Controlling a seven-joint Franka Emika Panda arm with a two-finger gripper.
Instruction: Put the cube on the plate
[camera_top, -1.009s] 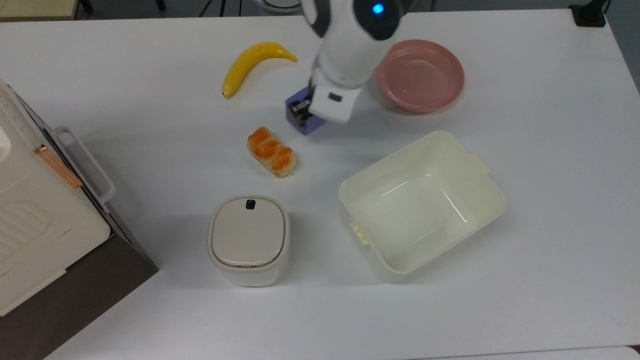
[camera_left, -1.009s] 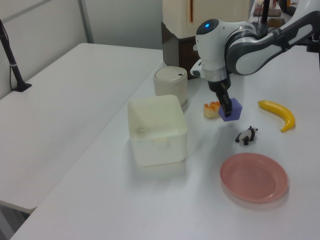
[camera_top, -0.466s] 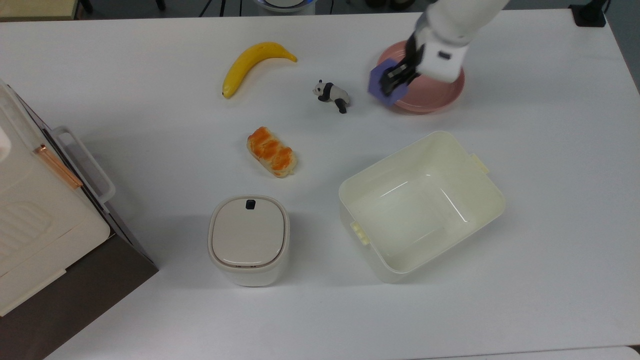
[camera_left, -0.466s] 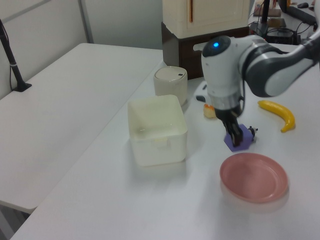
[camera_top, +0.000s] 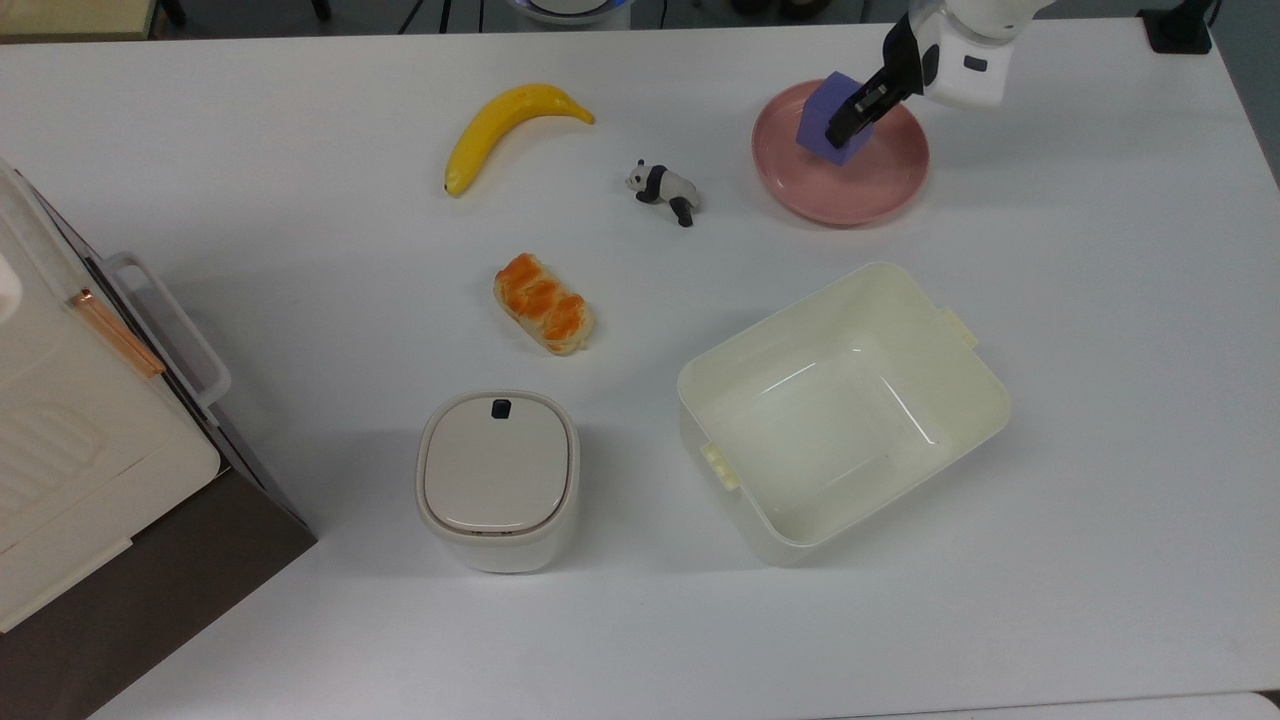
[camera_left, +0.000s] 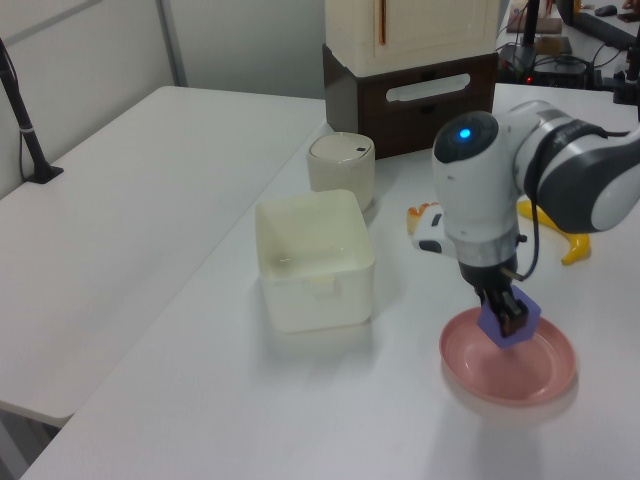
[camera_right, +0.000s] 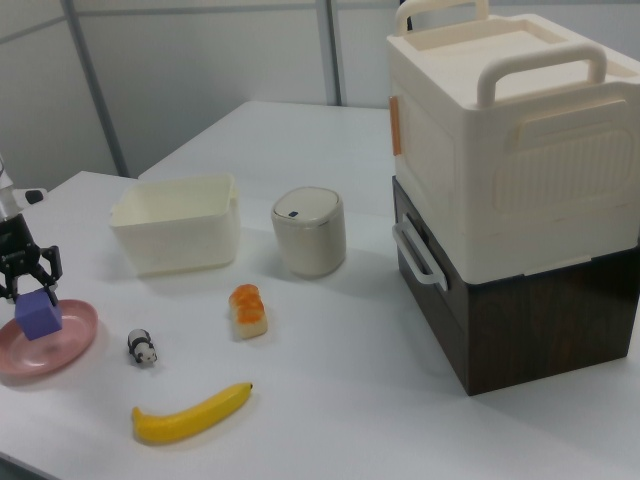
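In the upper right of the top view, the gripper (camera_top: 858, 108) pinches the cube (camera_top: 836, 128), its dark fingers pressed against the block's opposite sides. The blue-purple cube sits tilted over the plate (camera_top: 880, 190), inside the pink rim and toward the plate's upper-left part in the top view. In the left view, at the lower right of the frame, the gripper (camera_left: 507, 312) points down at a slight tilt with the cube (camera_left: 510, 322) between its fingers, just above the plate (camera_left: 480, 375). Whether the cube's underside already touches the dish is hard to tell; it appears to hang slightly clear of it. In the right view, at the left edge of the frame, the gripper (camera_right: 26, 275) holds the cube (camera_right: 38, 315) over the plate (camera_right: 80, 331).

To the top view's left of the plate, a small panda figure (camera_top: 663, 188) stands on the white table (camera_top: 1100, 400), apart from the dish. A banana (camera_top: 503, 127) lies farther left, in the upper middle of the frame. A bread roll (camera_top: 543, 304) rests near the centre. Below the plate sits a cream rectangular tub (camera_top: 960, 390), and a lidded round-cornered canister (camera_top: 497, 478) stands at the lower middle. At the top view's left edge is a large cream and dark-brown storage box (camera_top: 60, 440) with handles.
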